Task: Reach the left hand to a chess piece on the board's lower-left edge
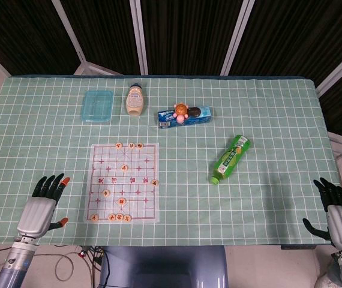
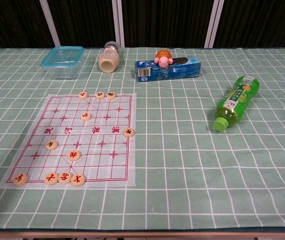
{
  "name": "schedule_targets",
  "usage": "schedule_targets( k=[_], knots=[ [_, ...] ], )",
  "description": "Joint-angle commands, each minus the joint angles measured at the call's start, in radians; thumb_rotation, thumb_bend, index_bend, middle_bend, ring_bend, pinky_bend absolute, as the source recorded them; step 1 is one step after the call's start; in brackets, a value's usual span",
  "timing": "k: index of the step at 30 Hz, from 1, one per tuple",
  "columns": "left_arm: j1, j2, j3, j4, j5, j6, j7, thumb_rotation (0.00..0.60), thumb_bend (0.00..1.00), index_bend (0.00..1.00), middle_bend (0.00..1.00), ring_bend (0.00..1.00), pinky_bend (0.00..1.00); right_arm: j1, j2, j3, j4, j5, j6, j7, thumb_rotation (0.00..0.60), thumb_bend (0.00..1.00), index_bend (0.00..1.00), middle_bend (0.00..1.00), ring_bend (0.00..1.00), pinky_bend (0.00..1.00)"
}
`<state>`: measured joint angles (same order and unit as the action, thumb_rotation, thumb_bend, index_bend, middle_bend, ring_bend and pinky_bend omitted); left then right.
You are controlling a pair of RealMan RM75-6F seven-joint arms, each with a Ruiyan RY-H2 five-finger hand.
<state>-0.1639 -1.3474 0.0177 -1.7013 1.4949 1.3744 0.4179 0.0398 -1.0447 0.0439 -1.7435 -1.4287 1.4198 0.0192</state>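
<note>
The left hand (image 1: pixel 39 207) hovers at the near-left edge of the table with its fingers spread and nothing in them — open, palm down, just left of the chess board (image 1: pixel 123 183) but not over it; it shows only in the head view. The right hand (image 1: pixel 339 216) hovers at the near right corner, likewise spread and empty, well apart from everything. So the reach looks barely begun: the hand has yet to cross onto the board and come down on a piece. The likeliest target is the lone chess piece (image 2: pixel 20 179) at the board's lower-left corner, lying flat on the near edge, with a row of three more pieces (image 2: pixel 64 178) just to its right along the same edge. The pieces are pale round discs with red characters, too small to read with confidence; red characters also run across the board's middle band, not legible here. Beyond the board lie a green drink bottle (image 2: pixel 234 102) on its side with a green-and-yellow label — writing unreadable — a blue biscuit packet (image 2: pixel 168 69) with a pink toy (image 2: pixel 163 58) on it, a squat cream bottle (image 2: pixel 109 57), and a clear blue plastic container (image 2: pixel 62 61)
</note>
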Motion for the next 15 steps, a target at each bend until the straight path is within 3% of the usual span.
schedule_targets(
  k=[1,15],
  knots=[
    [0.0,0.0,0.0,0.0,0.0,0.0,0.0,0.6,0.0,0.0,0.0,0.0,0.03,0.0,0.0,0.0,0.0,0.0,0.0,0.0,0.6,0.3,0.0,0.0,0.0,0.0],
    [0.0,0.003,0.002,-0.005,-0.003,-0.002,0.003,0.6,0.0,0.0,0.0,0.0,0.03,0.0,0.0,0.0,0.0,-0.001,0.002,0.001,0.6,0.3,0.0,0.0,0.0,0.0]
  ],
)
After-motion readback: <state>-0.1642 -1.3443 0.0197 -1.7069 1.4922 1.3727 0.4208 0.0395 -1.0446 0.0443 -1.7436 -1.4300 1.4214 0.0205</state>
